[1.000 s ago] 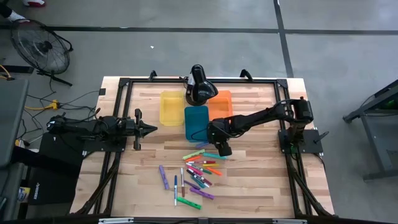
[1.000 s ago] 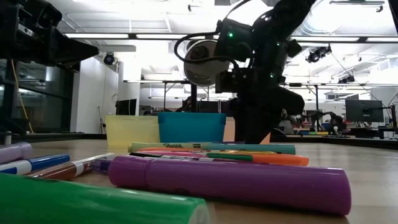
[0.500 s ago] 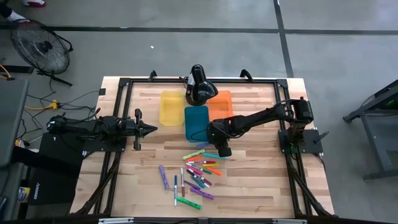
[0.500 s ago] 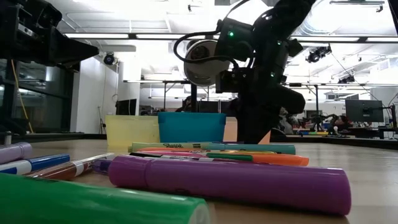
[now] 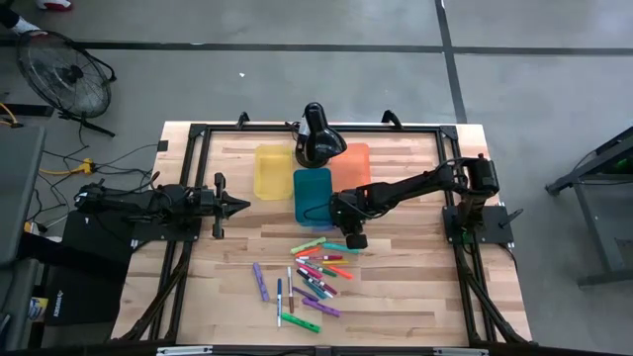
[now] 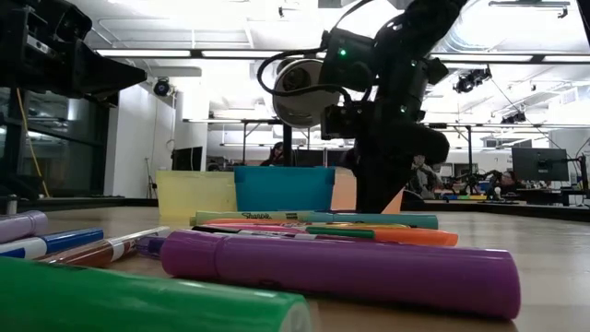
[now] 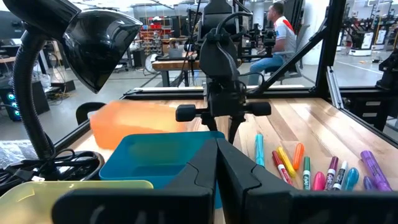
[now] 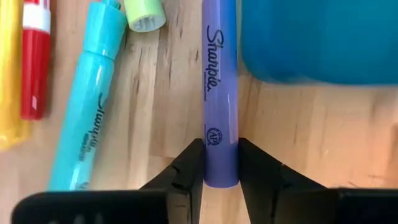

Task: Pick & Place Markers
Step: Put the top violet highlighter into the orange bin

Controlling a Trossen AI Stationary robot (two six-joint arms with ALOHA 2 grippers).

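The right gripper [image 8: 221,163] sits low near the middle of the wooden table [image 5: 415,287], its two dark fingers closed narrowly on the end of a purple plastic Sharpie marker [image 8: 221,93] that lies flat, just beside the blue rectangular plastic bin [image 5: 313,193]. The other coloured markers [image 5: 315,275] lie scattered toward the table's near edge. The left gripper [image 5: 240,206] waits near the left edge, fingers pressed together with nothing between them. Since the grip is at the marker's end rather than its middle, the lift probably wants to be slow and straight up, clearing the neighbouring teal marker [image 8: 87,99] and the bin's wall before moving over a bin.
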